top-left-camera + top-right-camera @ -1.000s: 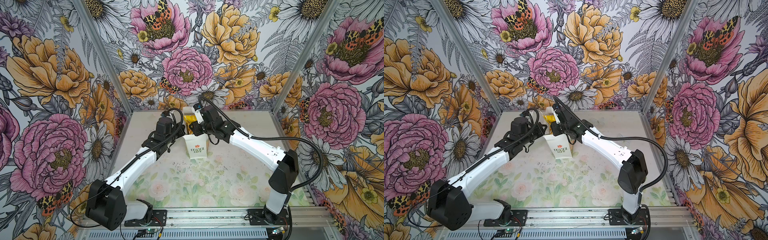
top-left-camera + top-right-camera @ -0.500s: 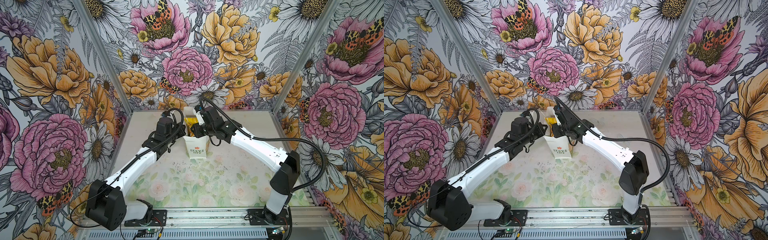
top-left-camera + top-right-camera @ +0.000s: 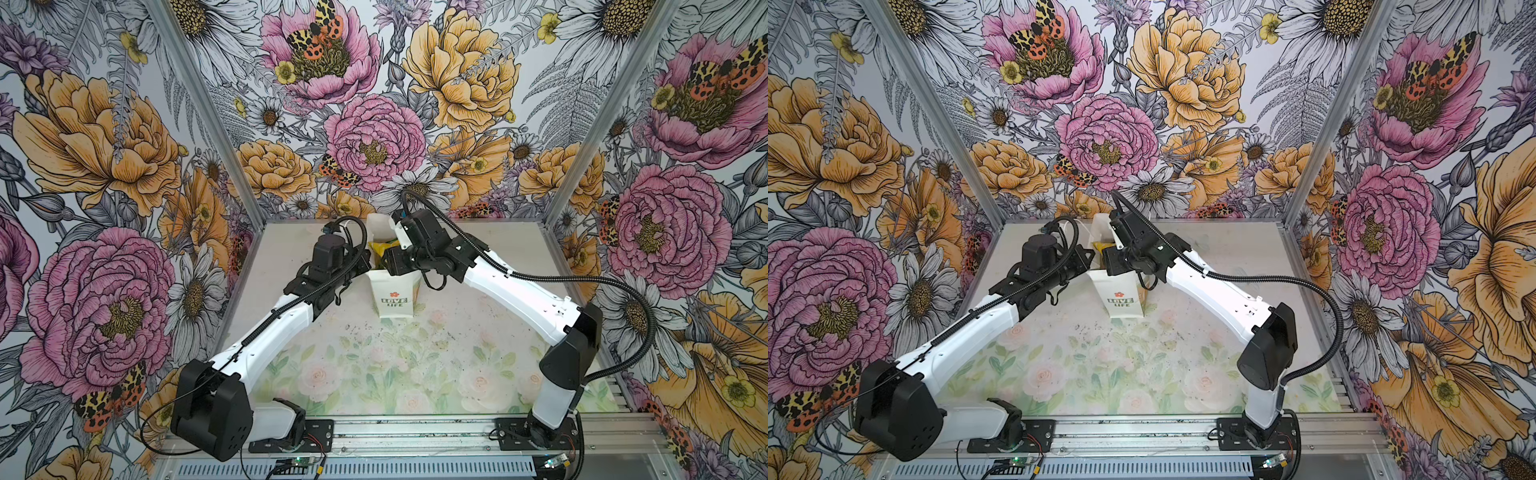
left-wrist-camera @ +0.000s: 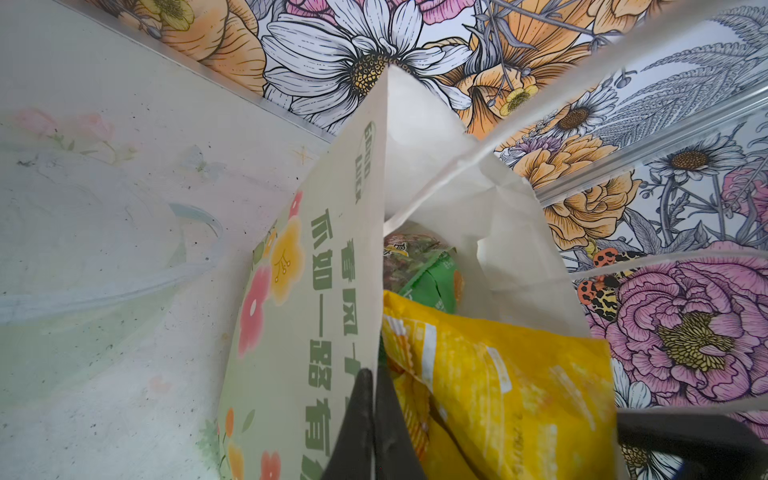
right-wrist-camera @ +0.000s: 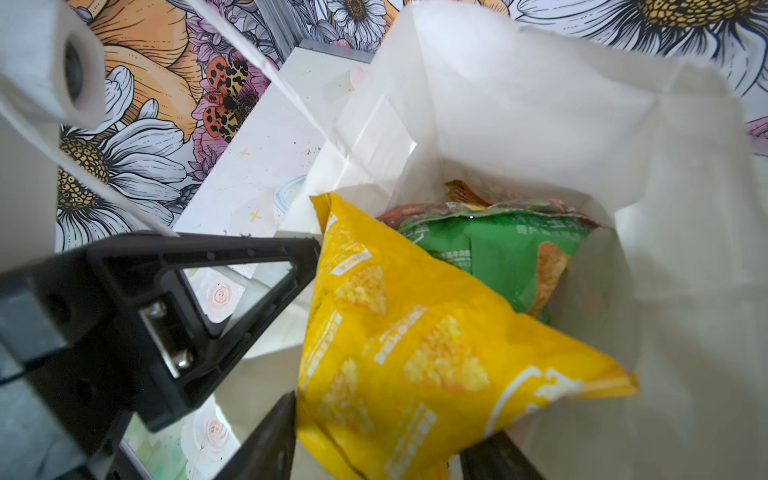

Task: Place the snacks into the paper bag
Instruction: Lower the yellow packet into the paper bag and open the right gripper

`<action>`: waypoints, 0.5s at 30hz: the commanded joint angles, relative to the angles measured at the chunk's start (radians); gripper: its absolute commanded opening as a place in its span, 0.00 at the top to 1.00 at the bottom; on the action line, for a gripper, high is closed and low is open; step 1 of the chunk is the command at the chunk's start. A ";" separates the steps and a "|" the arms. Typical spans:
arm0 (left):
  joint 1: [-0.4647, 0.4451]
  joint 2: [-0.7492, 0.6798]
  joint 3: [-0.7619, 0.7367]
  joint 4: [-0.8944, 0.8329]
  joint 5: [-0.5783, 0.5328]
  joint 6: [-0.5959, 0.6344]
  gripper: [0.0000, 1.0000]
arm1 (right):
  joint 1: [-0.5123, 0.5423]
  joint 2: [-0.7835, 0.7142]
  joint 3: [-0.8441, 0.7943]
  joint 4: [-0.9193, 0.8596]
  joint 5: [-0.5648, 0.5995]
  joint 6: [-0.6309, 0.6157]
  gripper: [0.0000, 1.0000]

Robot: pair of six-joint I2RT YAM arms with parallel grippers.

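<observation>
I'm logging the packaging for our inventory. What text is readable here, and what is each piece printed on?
"LOVE LIFE": narrow side of the paper bag, in both top views.
"不如一路有", cut off: green print on the bag's wide face, left wrist view.
Yellow packet: white print, too blurred to read.
Green packet: pale print, too small to read.

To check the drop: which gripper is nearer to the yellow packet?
Right. The right gripper straddles the yellow packet in the mouth of the paper bag; the left gripper pinches the bag's wall just beside it.
</observation>
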 commanded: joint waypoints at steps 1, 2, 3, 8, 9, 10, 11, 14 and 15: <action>-0.002 -0.022 0.011 0.043 0.001 0.006 1.00 | 0.007 0.009 0.035 -0.025 0.020 -0.014 0.37; -0.002 -0.022 0.011 0.042 0.001 0.006 1.00 | 0.007 0.006 0.039 -0.027 0.026 -0.016 0.37; -0.003 -0.022 0.011 0.041 0.001 0.006 1.00 | 0.007 0.003 0.040 -0.027 0.032 -0.019 0.37; -0.002 -0.025 0.012 0.041 0.001 0.006 1.00 | 0.007 -0.030 0.065 -0.032 0.060 -0.040 0.37; -0.002 -0.026 0.012 0.041 0.001 0.006 1.00 | 0.007 -0.036 0.070 -0.033 0.069 -0.044 0.37; -0.003 -0.027 0.012 0.041 0.004 0.005 1.00 | 0.007 -0.044 0.077 -0.033 0.078 -0.051 0.37; -0.002 -0.028 0.012 0.043 0.004 0.005 1.00 | 0.007 -0.050 0.083 -0.033 0.087 -0.057 0.37; -0.002 -0.031 0.012 0.044 0.003 0.003 1.00 | 0.007 -0.060 0.105 -0.033 0.102 -0.062 0.37; -0.002 -0.031 0.011 0.043 0.003 0.003 1.00 | 0.007 -0.060 0.114 -0.033 0.097 -0.063 0.37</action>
